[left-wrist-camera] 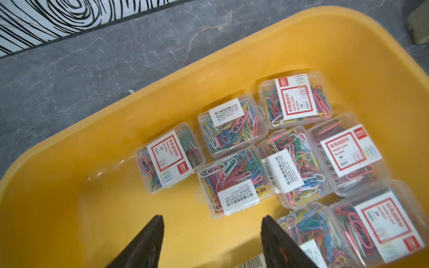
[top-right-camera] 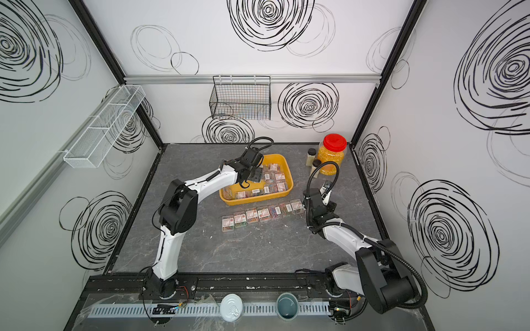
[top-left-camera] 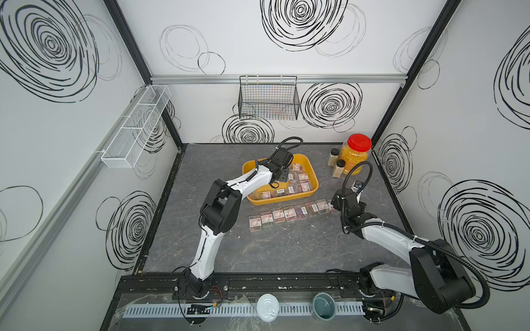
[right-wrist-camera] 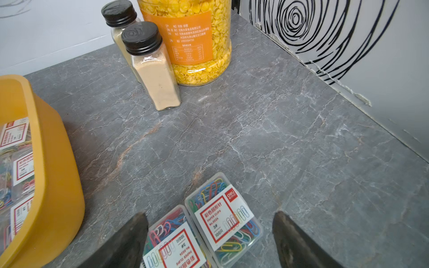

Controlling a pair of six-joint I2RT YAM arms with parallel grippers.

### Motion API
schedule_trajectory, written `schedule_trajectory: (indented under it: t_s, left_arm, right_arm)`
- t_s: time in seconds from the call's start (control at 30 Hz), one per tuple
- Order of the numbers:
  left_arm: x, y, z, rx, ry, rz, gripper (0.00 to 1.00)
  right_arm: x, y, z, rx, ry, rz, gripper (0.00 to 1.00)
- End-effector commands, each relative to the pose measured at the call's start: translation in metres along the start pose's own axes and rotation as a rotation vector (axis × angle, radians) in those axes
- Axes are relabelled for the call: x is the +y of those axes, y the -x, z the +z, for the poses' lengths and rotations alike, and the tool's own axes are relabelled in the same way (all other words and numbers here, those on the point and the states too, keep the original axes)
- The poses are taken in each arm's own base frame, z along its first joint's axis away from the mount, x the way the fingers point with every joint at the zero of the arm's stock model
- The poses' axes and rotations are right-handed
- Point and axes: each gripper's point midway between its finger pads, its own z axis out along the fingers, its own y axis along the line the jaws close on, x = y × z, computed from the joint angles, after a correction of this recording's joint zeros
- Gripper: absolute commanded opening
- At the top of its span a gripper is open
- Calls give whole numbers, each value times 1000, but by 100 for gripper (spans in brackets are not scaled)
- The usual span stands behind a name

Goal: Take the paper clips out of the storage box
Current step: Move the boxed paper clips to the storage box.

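Left tool hangs part-open, empty, over the glossy round-cornered yellow plastic storage box, which holds clear rectangular cases of paper clips. At its six o'clock more cases line the grey marbled counter; right tool gapes wide, empty, above their three o'clock end

Paper clips — inside the storage box

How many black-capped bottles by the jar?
2: front clear powder bottle, rear bottle behind it, both upright beside the red-lidded jar of yellow kernels; none apparently hidden.
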Motion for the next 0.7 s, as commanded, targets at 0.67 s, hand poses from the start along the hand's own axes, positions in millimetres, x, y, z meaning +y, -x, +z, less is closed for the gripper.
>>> schedule_trajectory:
  t_s: [0.67]
  left_arm:
    - [-17, -16, 62, 140, -29, 155, 74]
  right_arm:
    - [11, 9, 1, -24, -56, -52, 87]
